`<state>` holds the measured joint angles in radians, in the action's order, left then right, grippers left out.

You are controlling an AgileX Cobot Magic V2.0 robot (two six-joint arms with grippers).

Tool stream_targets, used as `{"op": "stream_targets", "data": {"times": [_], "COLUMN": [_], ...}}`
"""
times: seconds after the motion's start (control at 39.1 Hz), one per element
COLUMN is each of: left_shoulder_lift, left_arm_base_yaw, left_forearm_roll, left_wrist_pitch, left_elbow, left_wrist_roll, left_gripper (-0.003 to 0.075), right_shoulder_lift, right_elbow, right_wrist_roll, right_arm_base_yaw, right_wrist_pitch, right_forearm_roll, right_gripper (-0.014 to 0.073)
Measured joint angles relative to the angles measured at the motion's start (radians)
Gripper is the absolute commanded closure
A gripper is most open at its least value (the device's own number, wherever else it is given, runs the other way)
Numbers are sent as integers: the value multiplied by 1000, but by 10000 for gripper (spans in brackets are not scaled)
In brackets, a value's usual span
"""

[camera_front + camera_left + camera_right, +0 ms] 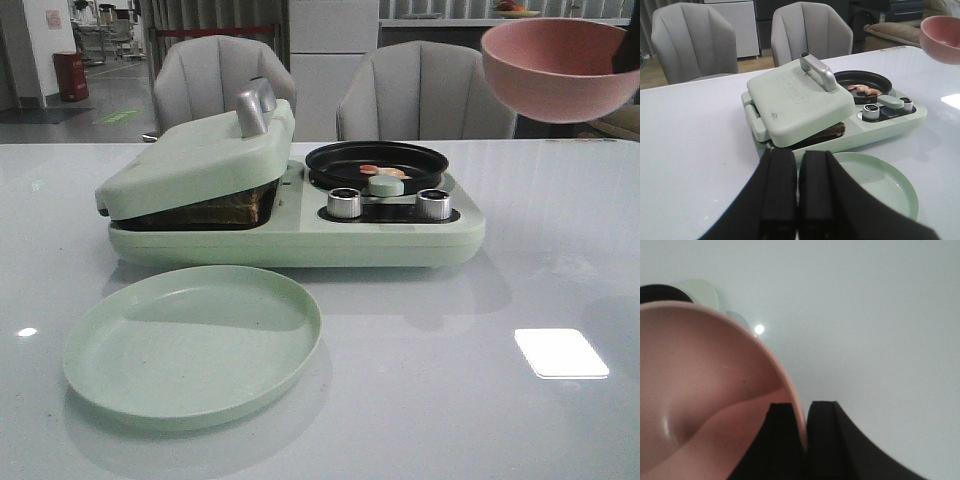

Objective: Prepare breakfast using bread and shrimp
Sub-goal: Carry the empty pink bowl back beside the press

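The bread is a dark-crusted edge under the slightly raised lid of the pale green breakfast maker; its edge also shows in the left wrist view as bread. The shrimp lie in the black round pan, seen too as shrimp. My right gripper is shut on the rim of an empty pink bowl, held high at the far right. My left gripper is shut and empty, hovering near the green plate.
A round pale green plate lies in front of the appliance. Two silver dials and a green knob sit on its front. Two grey chairs stand behind the table. A bright light patch reflects on the table.
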<state>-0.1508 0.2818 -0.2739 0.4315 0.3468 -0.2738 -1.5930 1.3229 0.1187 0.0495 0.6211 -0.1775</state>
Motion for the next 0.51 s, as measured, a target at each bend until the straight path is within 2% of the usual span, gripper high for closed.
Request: {"op": "stream_targets", "data": {"times": [0.2, 0.51], "left_shoulder_lift": [0, 0], "left_arm_base_yaw": [0, 0], "left_forearm_roll": [0, 0], "left_wrist_pitch": [0, 0], "left_elbow": [0, 0], "left_wrist_roll": [0, 0], "left_gripper": [606, 606], "right_shoulder_lift": [-20, -146], "right_elbow": [0, 0], "right_wrist_roll": [0, 0], "right_arm_base_yaw": [57, 64], "right_wrist_pitch": [64, 104], "right_forearm_roll": [33, 45], "right_gripper": [451, 451]}}
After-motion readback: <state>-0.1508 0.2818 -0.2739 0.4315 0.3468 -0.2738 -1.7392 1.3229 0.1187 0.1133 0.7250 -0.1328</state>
